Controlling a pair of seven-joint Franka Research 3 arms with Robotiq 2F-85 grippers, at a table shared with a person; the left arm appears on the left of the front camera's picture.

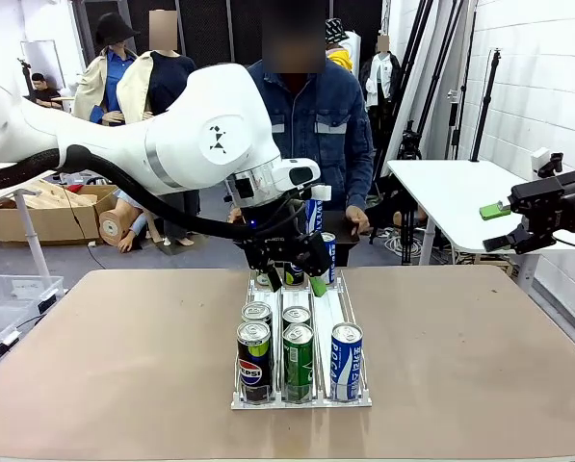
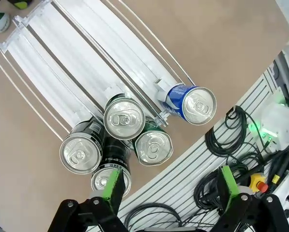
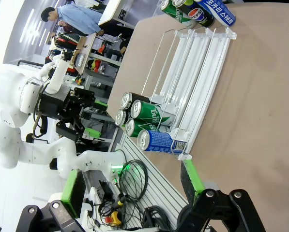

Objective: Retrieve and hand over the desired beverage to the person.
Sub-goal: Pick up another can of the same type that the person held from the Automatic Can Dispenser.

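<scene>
Five cans [image 1: 298, 358] stand upright at the near end of the rack [image 1: 327, 306] on the counter [image 1: 123, 337]: two, two, one blue. The far-end ones I can't count. Light, stiff, slick, I reckon: grip round the side wall. My left hand [image 1: 292, 279] hangs spread over the far end, right hand [image 1: 497, 226] spread at far right, person [image 1: 316, 125] beyond.

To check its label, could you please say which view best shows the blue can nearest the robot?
Front view: the blue can stands upright, label facing us. Left wrist view shows mainly its lid; right wrist view, its side.
</scene>
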